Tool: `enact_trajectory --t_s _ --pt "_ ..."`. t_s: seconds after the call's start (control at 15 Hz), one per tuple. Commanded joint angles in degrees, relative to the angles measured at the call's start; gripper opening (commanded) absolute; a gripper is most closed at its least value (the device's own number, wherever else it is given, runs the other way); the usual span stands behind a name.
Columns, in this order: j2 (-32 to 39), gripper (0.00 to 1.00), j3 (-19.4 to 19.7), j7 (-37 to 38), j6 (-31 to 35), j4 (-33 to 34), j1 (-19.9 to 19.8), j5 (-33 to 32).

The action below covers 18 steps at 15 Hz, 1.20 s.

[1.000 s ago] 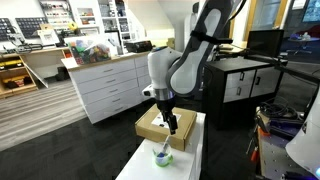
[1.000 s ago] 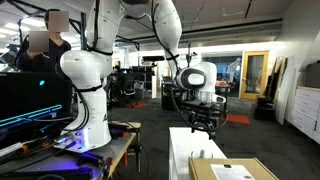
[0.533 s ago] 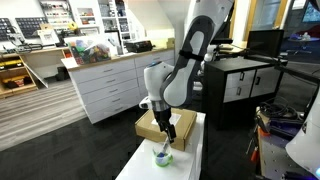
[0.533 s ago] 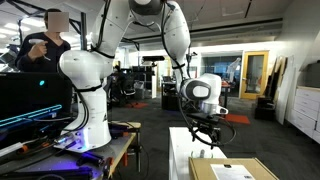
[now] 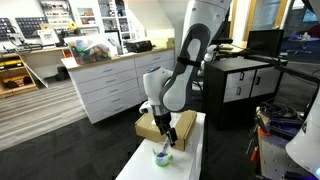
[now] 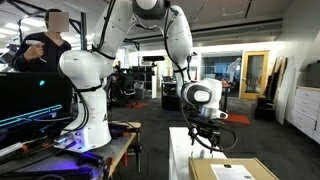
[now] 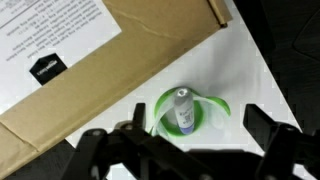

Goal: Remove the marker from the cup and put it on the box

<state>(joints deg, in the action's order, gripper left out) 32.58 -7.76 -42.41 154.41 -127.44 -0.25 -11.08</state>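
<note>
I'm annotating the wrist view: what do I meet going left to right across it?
white label on the box → cup holding the marker → gripper finger at the right

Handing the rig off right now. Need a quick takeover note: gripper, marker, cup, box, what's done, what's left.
Gripper: open and empty, above the cup. In the wrist view the fingers are spread wide on either side of it.
Marker: standing in the cup, not gripped.
Cup: on the white table, next to the box but not touching it.
Done: approach only.
Left: descend, close on the marker, lift it out, lay it on the box.
</note>
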Motion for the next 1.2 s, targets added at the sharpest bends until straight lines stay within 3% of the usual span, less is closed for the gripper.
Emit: enact_trajectory --t_s 0.0,0.53,0.6,0.67,1.13 --pt "0.0 1.00 -0.5 -1.2 -0.7 -0.2 -1.7 -1.0" --pt "2.3 1.00 -0.5 -2.7 -1.1 0.3 -2.4 -1.7" --pt "2.5 0.82 -0.6 -2.8 -1.1 0.4 -2.5 -1.6" --pt "2.5 0.72 -0.6 -2.8 -0.9 0.4 -2.5 -1.6" --pt "1.8 0.28 0.0 -2.3 -1.3 0.3 -1.8 -2.9"
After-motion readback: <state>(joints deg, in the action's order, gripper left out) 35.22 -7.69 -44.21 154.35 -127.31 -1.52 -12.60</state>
